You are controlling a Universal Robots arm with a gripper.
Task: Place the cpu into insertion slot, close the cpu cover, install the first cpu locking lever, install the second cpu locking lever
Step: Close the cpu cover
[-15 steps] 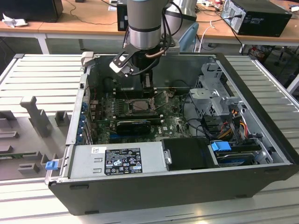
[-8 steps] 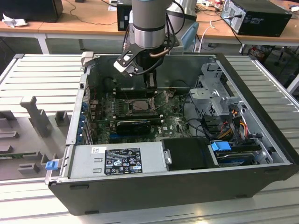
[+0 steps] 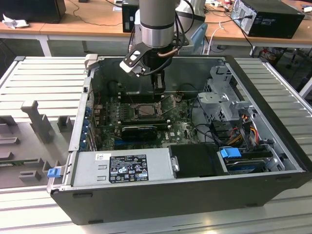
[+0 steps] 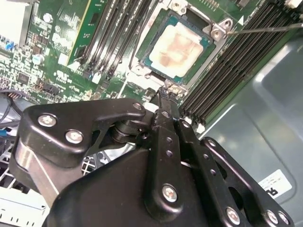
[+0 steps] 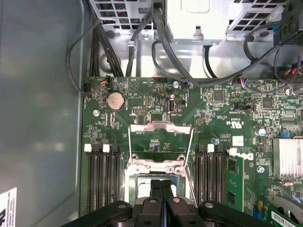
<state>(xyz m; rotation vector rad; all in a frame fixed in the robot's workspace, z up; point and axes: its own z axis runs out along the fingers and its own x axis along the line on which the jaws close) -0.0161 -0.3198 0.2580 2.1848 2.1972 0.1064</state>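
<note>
Just past hand (image 4: 166, 93): cpu (image 4: 182, 47), apart.

The cpu (image 4: 181, 48), a small flat square chip with a pale tan-silver face and a darker smudge across it, is lying flat and face up inside the insertion slot (image 4: 146, 53), its top fully uncovered. In the first wrist view the cpu cover (image 5: 161, 127), a thin grey metal frame with an open centre, is standing swung back on its hinge, away from the slot, with green board showing through its opening. 1 thin wire locking lever (image 5: 129, 144) is running along 1 side of the cover and the second locking lever (image 5: 192, 144) along the other, both unlatched.
</note>
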